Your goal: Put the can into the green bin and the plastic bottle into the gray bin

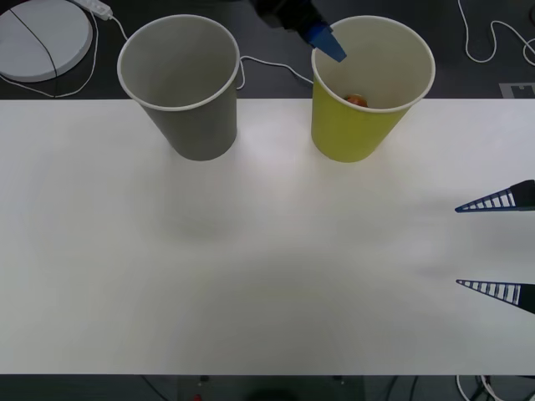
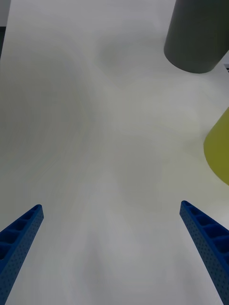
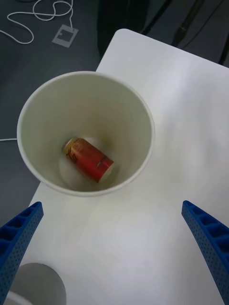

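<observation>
The can (image 3: 89,159), red with a gold end, lies on its side on the bottom of the green bin (image 3: 138,109). In the front view a bit of the can (image 1: 357,100) shows over the near rim of the green bin (image 1: 355,134). My left gripper (image 3: 112,205) hovers open over that bin with nothing in it; one blue finger (image 1: 328,42) shows at the rim. The gray bin (image 1: 196,125) stands upright to the left. At the table's right edge my right gripper (image 1: 497,246) rests open and holds nothing. The plastic bottle is out of view.
A round white device (image 1: 42,33) with cables lies on the dark floor behind the table's far left corner. A white cable (image 1: 272,67) runs behind the bins. The white table (image 1: 251,267) spreads wide in front of both bins.
</observation>
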